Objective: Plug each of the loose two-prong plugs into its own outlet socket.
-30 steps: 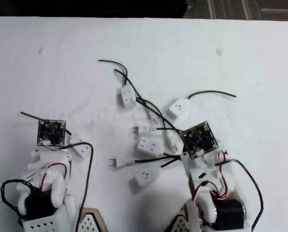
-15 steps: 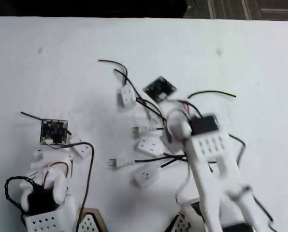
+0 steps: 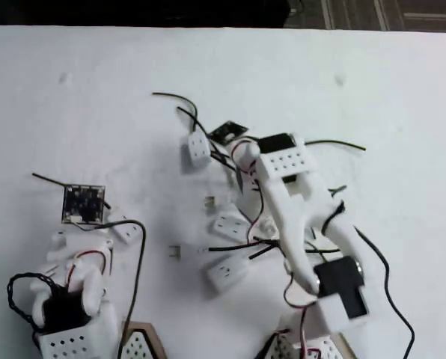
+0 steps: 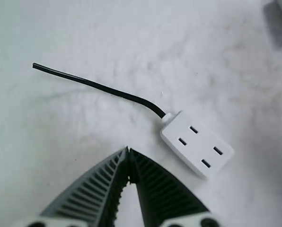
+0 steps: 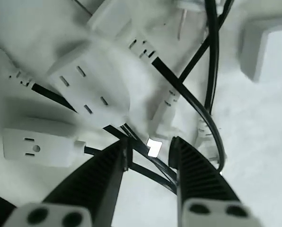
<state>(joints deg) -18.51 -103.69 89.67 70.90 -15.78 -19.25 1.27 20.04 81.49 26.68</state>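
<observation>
Left gripper (image 4: 128,158) fully together — right gripper (image 5: 149,147) ajar.

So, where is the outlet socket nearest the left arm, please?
In the high view the outlet socket lies left, beside the left gripper, apart from the central tangle.

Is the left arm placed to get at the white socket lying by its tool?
Probably yes. The socket lies on bare table close by the left tool, nothing between them. The tool is shut, so it would have to open first.
</observation>
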